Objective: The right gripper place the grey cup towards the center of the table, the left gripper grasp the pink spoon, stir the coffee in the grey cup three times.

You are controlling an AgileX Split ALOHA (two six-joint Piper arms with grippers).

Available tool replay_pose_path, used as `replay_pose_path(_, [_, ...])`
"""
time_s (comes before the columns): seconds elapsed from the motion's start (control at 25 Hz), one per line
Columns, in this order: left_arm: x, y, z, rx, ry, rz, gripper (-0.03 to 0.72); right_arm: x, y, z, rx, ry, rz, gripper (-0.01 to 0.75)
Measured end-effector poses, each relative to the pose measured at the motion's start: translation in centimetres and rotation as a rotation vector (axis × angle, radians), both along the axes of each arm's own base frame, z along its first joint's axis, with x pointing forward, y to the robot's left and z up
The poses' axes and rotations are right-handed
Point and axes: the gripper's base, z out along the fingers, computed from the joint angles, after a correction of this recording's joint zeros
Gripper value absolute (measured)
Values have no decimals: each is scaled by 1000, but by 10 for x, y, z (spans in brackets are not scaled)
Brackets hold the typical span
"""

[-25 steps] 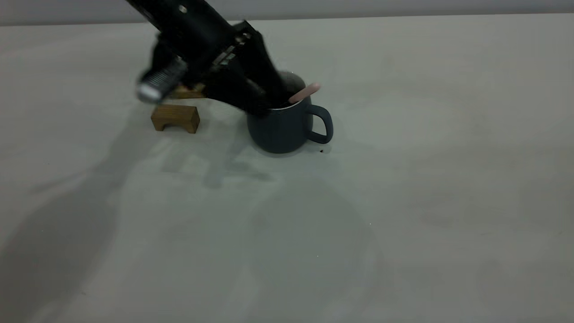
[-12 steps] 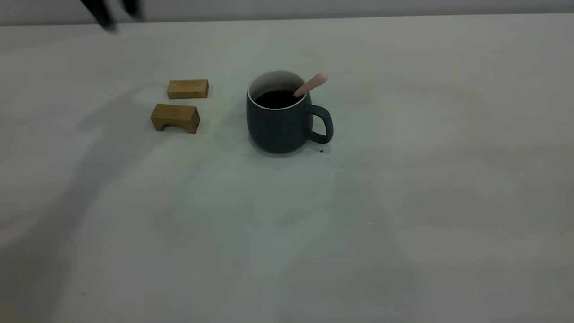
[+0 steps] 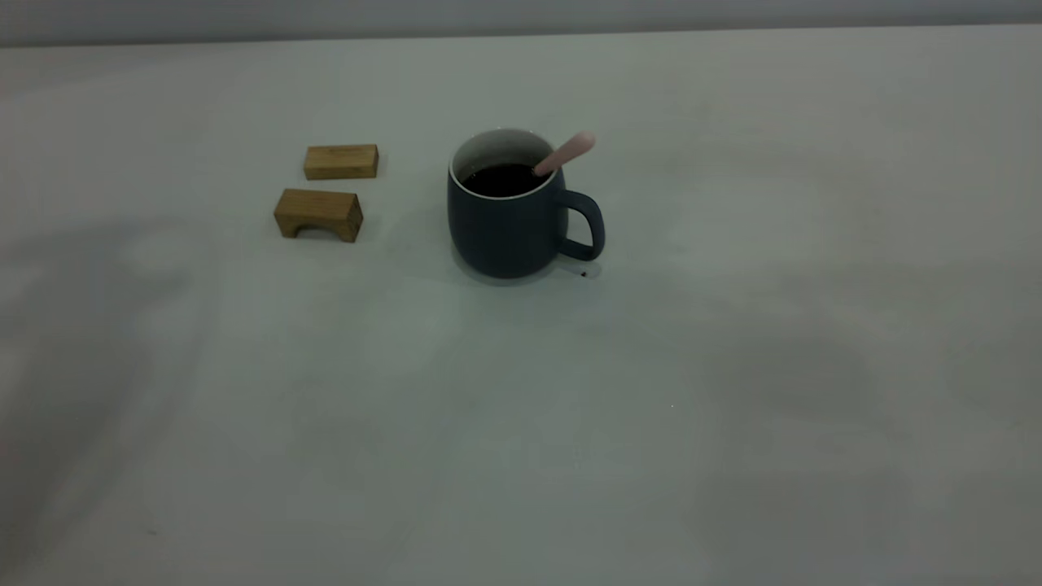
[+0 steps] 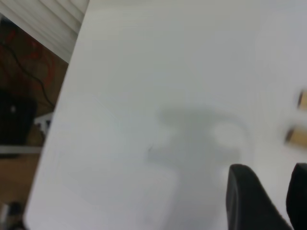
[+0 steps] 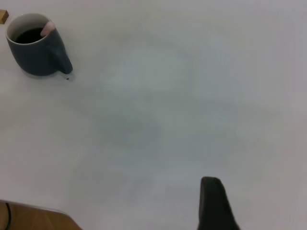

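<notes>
We judge the stirring done: the grey cup (image 3: pixel 506 213) stands mid-table (image 3: pixel 733 366), toward its far edge, the pink spoon (image 3: pixel 567 153) leaning in its coffee (image 3: pixel 498 180), the left gripper (image 4: pixel 269 194) about half open, the right gripper's (image 5: pixel 217 203) state untellable, so nothing remains but parking.

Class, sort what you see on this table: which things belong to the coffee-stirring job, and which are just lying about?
Belong to the job:
grey cup
coffee inside it
pink spoon, leaning in the cup
left gripper, off to the side

Just lying about:
flat wooden block
arched wooden block
</notes>
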Motion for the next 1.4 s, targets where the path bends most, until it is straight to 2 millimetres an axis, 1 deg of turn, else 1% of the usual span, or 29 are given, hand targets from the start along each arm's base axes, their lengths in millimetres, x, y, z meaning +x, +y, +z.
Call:
replay_pose_path(0.04, [-17,3,-1,2,-10,-36,270,0,0,0,0,0,0,491])
replay_pose_path(0.08, [-31,6,-6,6,-12,-66,269,0,0,0,0,0,0,491])
replay_pose_path(0.12, [-48,9,-5,9,-46,-97,269,0,0,0,0,0,0,491])
replay_pose_path(0.2, [-82,16,-14,14,-94,-145,264,0,0,0,0,0,0,491])
replay_pose_path(0.24, [-96,19,-22,16,-103,-162,261,0,0,0,0,0,0,491])
replay_pose_path(0.28, [-112,22,-25,7,-136,-174,260,0,0,0,0,0,0,491])
replay_pose_path(0.32, [-128,25,-31,-3,-150,-181,260,0,0,0,0,0,0,491])
replay_pose_path(0.48, [-183,33,-61,-69,-176,-210,260,0,0,0,0,0,0,491])
replay_pose_path(0.6, [-216,37,-79,-87,-184,-256,260,0,0,0,0,0,0,491])
replay_pose_path(0.76, [-249,40,-100,-112,-177,-309,260,0,0,0,0,0,0,491])
replay_pose_path(0.92, [-268,41,-119,-162,-199,-306,260,0,0,0,0,0,0,491])
replay_pose_path(1.2, [-291,42,-130,-132,-253,-166,260,0,0,0,0,0,0,491])
replay_pose_path(1.4, [-305,36,-132,-118,-330,-223,260,0,0,0,0,0,0,491])
